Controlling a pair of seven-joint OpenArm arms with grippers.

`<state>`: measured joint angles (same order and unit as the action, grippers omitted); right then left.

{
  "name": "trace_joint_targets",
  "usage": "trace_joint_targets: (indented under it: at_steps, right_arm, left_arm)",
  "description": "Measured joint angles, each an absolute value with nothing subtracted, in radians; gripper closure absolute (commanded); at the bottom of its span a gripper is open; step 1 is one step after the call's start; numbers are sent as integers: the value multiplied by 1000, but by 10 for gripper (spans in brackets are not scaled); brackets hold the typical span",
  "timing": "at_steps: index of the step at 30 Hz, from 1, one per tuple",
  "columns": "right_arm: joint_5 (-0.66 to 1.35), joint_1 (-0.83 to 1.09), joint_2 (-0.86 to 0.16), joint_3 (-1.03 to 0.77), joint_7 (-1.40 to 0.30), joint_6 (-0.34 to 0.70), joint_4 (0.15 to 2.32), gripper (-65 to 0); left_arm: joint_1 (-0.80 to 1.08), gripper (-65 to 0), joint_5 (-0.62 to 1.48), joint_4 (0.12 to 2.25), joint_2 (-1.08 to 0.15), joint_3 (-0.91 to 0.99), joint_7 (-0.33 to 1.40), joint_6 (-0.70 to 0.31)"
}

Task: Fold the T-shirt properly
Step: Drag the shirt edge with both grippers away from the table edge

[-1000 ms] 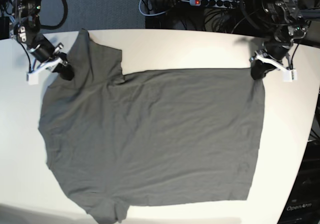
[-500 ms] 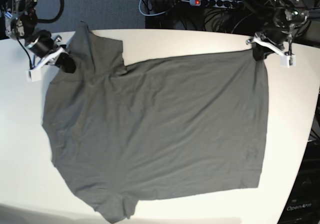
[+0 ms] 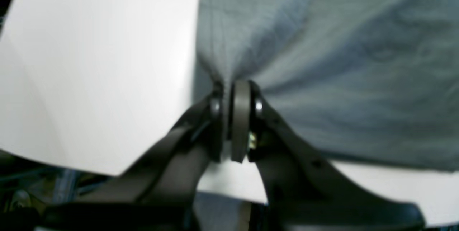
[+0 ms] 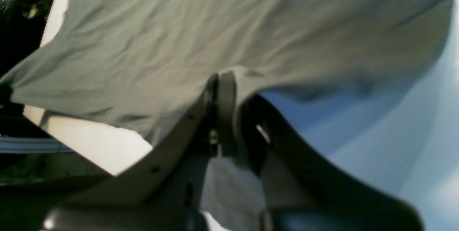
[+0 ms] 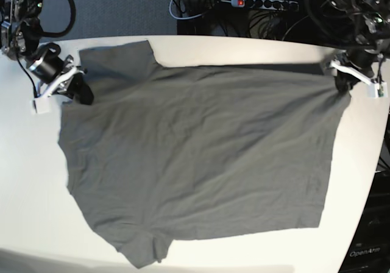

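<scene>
The left gripper (image 3: pixel 229 116) has its jaws pressed together, pinching a corner of the T-shirt (image 5: pixel 195 157) near the table's (image 5: pixel 359 181) back right corner. The right gripper (image 4: pixel 222 94) pinches the shirt's edge the same way, near the back left corner. The grey shirt's back part is held up off the white table, between both arms.

The table (image 5: pixel 195 47) is seen from above in the base view, while the T-shirt (image 3: pixel 340 62) is shared close-up by both wrist views.

Even brightness, blurred wrist views
</scene>
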<state>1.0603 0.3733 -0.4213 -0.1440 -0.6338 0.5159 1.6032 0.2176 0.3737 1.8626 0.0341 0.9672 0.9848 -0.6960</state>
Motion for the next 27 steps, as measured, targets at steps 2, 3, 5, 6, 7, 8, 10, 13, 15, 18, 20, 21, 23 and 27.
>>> trace_joint_targets:
  at_steps: [2,3,5,6,7,8,10,13,15,18,20,21,23,27]
  right_arm:
    - [1065,352,-427,-143,-640,522,1604,-4]
    - [1062,337,-430,-143,-640,520,1604,-4]
    - [1064,316,-432,-142,-651,520,1604,-4]
    - [1064,305,-432,-141,-666,520,1604,-4]
    - [1061,291,-431,-141,-685,520,1603,-4]
    - [1061,278,-431,-141,-699,520,1603,-4]
    - [1061,249,-431,-140,-717,520,1603,-4]
    - [1060,205,-432,-140,-742,520,1600,-4]
    - [1061,179,-432,-140,-761,520,1599,-4]
    - [1061,142,-431,-139,-789,520,1593,-4]
    - [1064,108,-431,-139,-801,523,1563,-4]
    - [1061,88,-431,-138,-809,522,1542,-4]
    - [1036,51,-430,-137,-821,521,1502,-4]
    - [963,1,-428,-138,-839,524,1460,-4]
  left_arm:
    - [205,-27,373,1863,33,971,985,-695]
    - [198,-27,369,1862,31,968,991,-696]
    - [180,-27,369,1862,17,952,1000,-696]
    - [167,-27,371,1862,14,947,998,-696]
    - [156,-27,371,1862,14,944,997,-696]
    - [146,-27,371,1862,14,942,996,-696]
    - [134,-27,370,1862,14,942,997,-696]
    - [101,-27,370,1858,14,944,1007,-696]
    - [72,-27,370,1858,14,942,1005,-696]
    - [50,-27,370,1858,2,888,1003,-696]
    - [31,-27,370,1850,-4,856,1002,-695]
    - [20,-27,369,1836,-5,842,997,-695]
    - [-2,-27,370,1798,-6,813,988,-696]
    - [-43,-27,369,1713,-5,802,987,-695]
